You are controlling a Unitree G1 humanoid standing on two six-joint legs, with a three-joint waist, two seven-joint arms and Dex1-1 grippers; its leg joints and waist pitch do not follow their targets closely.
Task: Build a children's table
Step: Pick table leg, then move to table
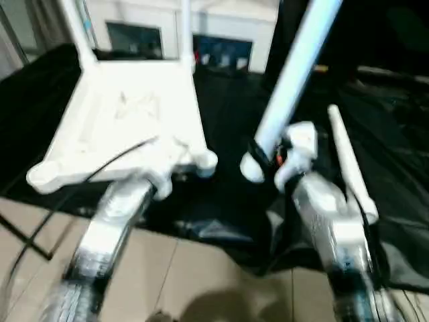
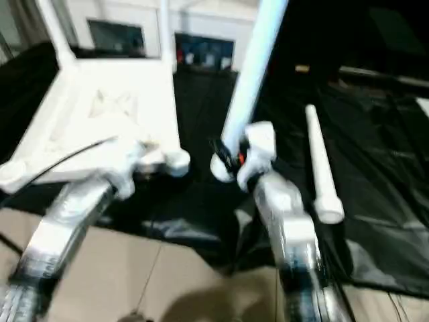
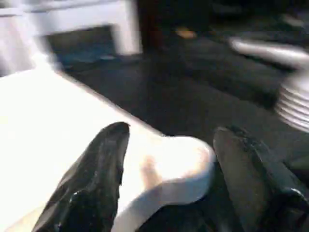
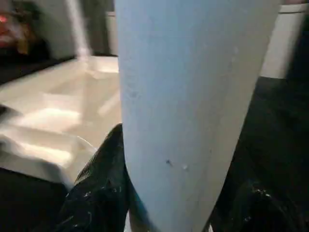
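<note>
Table top: the white table top lay upside down on a black cloth, with two legs already standing in its far corner sockets.
Left gripper: the left gripper had its two black fingers spread on either side of the near corner socket; whether they pressed on it I cannot tell.
Right gripper: the right gripper was clenched around the lower end of a held leg, which rose tilted up and away from the hand, its foot just beside the near corner socket.
Spare leg: a loose leg lay on the cloth just outside the right forearm.
Background: a white cabinet stood beyond the table top.
</note>
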